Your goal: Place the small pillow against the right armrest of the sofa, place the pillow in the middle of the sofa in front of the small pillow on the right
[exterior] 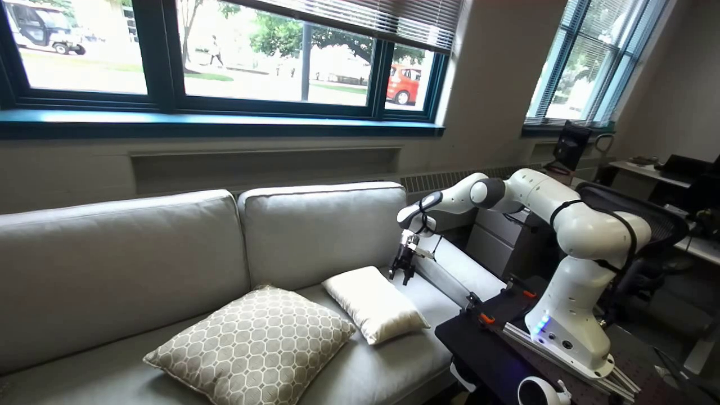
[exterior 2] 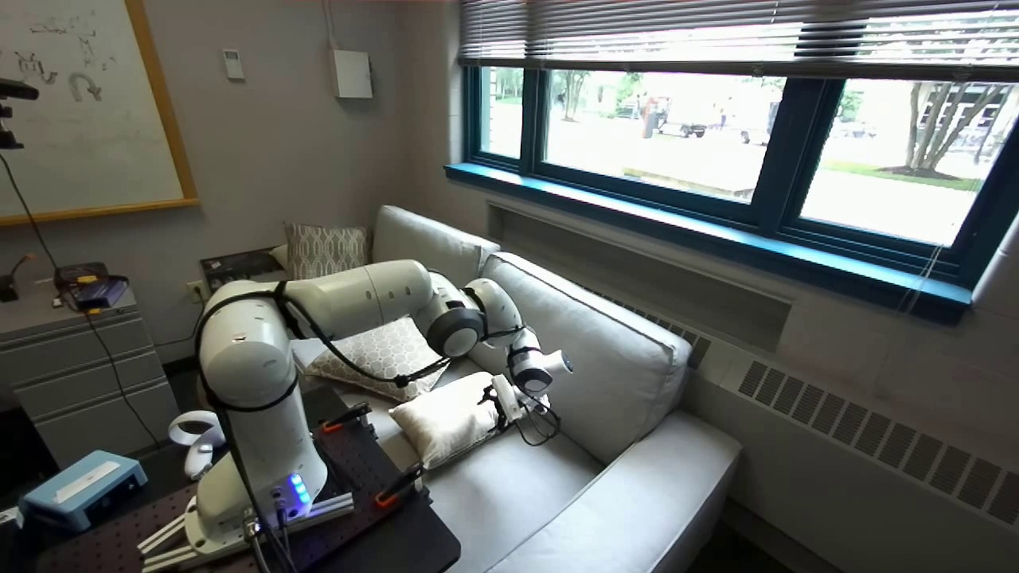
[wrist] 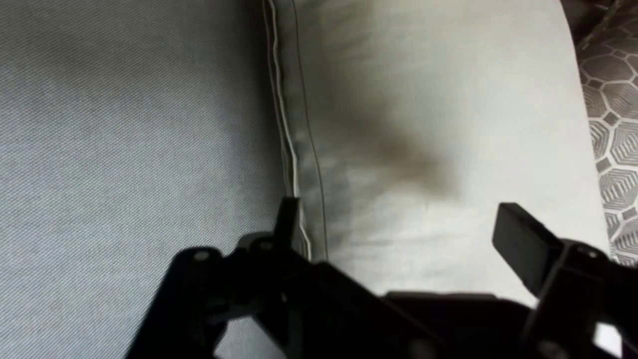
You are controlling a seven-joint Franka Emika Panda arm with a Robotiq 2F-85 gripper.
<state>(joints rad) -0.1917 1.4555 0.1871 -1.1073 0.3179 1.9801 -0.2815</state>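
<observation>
In an exterior view we pick up on the left with the sofa (exterior: 95,270), long and pale grey, and straight away there's the patterned pillow (exterior: 253,349), big on the seat (exterior: 360,368), between 8 and 9 o'clock of the small pillow (exterior: 379,306). And here it is, the small pillow, plain off-white, on that same seat, just beside its neighbour; whether the two touch, I can't tell. On we go, and between 1 and 2 o'clock of it, look, the claw (exterior: 399,279)! Tips pointing at the seat, jaws parted wide. Out at 2 o'clock, the armrest (exterior: 469,273), apart from the small pillow, a strip of seat between them. Then, between 3 and 4, the dark tabletop (exterior: 472,349), and mounted on it the white arm (exterior: 596,233), bowed out over the sofa.

In an exterior view another pillow (exterior 2: 326,251) stands upright at the sofa's far end, at 11 o'clock from the small pillow.

Wrist view now: sofa fabric at 9 o'clock, then one finger (wrist: 288,219) at 7, over the small pillow's seamed edge, then that smooth face spreading through 1 and 2, then the opposite finger (wrist: 526,244) between 3 and 4. Contact? I can't tell. And at 3, a slice of the patterned pillow.
</observation>
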